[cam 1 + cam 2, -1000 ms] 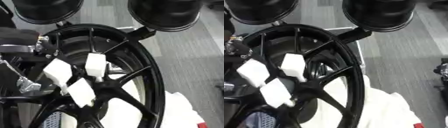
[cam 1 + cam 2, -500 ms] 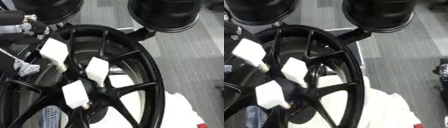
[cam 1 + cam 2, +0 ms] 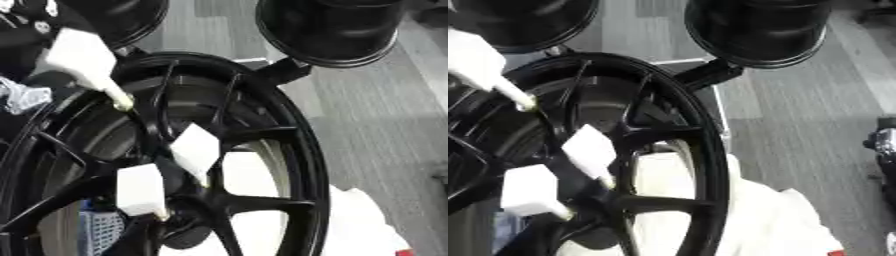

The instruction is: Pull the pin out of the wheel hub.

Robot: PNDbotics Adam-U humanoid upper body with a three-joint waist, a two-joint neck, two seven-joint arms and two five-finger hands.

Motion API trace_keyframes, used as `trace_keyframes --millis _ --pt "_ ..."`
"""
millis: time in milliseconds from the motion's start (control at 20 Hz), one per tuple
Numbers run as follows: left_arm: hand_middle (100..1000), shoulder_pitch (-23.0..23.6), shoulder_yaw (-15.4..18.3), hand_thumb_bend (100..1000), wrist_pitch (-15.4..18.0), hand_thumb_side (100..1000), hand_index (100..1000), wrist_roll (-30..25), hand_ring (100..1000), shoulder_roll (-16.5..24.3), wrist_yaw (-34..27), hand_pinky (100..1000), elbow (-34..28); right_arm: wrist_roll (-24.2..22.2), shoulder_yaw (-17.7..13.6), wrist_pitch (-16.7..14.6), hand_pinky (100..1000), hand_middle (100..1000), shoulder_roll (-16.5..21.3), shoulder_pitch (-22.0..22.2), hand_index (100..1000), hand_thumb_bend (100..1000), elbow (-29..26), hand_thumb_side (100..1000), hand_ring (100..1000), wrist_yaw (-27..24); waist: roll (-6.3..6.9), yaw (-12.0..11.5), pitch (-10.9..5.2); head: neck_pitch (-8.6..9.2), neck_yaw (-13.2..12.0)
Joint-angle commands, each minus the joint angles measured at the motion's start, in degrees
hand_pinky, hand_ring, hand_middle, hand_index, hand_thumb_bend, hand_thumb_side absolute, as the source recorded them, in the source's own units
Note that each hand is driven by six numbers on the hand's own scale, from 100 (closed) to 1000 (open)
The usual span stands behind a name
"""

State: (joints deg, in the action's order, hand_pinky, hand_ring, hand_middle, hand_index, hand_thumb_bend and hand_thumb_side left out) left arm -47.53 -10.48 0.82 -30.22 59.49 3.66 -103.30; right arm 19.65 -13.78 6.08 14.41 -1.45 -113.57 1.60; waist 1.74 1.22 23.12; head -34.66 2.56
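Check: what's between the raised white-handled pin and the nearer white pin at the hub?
One black spoke of the wheel crosses the gap between the raised pin and the nearer hub pin. Nothing else shows there. It is clearest in the left eye view.

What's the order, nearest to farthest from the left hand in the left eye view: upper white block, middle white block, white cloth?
From the left hand, at the upper left:
1. Upper white block, right against the hand, over the wheel's upper-left rim.
2. Middle white block, among the spokes near the centre.
3. White cloth, lower right, beyond the rim.
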Motion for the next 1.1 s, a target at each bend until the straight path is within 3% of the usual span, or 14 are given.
trace_keyframes --millis 50,400,600,700,800,900,1050,1100 --pt "100 -1.3 5.0 100 -0.7 259 270 2.8 346 2.6 -1.4 601 7.0 0.4 -0.6 -0.1 761 528 1.1 0.1 687 100 -1.0 602 594 0.3 -0.06 -0.3 -1.52 0.28 0.5" --pt "100 -1.9 13.3 100 -0.7 292 278 9.5 340 2.8 -3.6 596 28.0 0.9 -1.0 -0.2 761 528 0.9 0.4 687 100 -1.0 601 594 0.4 -0.31 -0.8 -1.66 0.30 1.2" --pt "100 -0.7 16.5 100 -0.1 294 311 14.0 370 4.0 -1.2 618 36.6 1.1 -1.2 -0.3 761 528 0.8 0.4 687 100 -1.0 601 594 0.5 -0.41 -1.0 -1.49 0.22 1.2" --pt "100 0.5 17.6 100 0.5 290 348 15.5 403 4.5 0.1 650 39.4 1.1 -1.2 -0.3 761 528 0.8 0.3 687 100 -1.0 600 593 0.4 -0.49 -1.1 -1.39 0.26 1.2" --pt "113 1.9 18.4 100 0.9 288 451 17.2 462 5.0 2.2 697 42.0 1.2 -1.2 -0.4 760 528 0.7 0.3 687 100 -1.0 600 593 0.4 -0.56 -1.1 -1.32 0.25 1.1" --pt "225 3.1 19.2 100 1.2 288 568 18.5 525 5.2 3.5 743 43.9 1.3 -1.3 -0.4 760 528 0.7 0.3 687 100 -1.0 599 593 0.4 -0.65 -1.1 -1.27 0.25 1.1" --pt "488 4.9 19.4 100 2.6 279 816 17.9 697 5.3 4.8 821 45.2 1.3 -1.4 -0.5 760 528 0.8 0.2 687 100 -1.0 598 593 0.3 -0.78 -1.1 -1.28 0.30 1.0" --pt "587 5.4 19.4 100 3.3 272 862 16.9 762 5.3 5.1 851 45.4 1.3 -1.4 -0.5 760 528 0.8 0.1 687 100 -1.0 597 593 0.2 -0.82 -1.1 -1.30 0.32 1.0"
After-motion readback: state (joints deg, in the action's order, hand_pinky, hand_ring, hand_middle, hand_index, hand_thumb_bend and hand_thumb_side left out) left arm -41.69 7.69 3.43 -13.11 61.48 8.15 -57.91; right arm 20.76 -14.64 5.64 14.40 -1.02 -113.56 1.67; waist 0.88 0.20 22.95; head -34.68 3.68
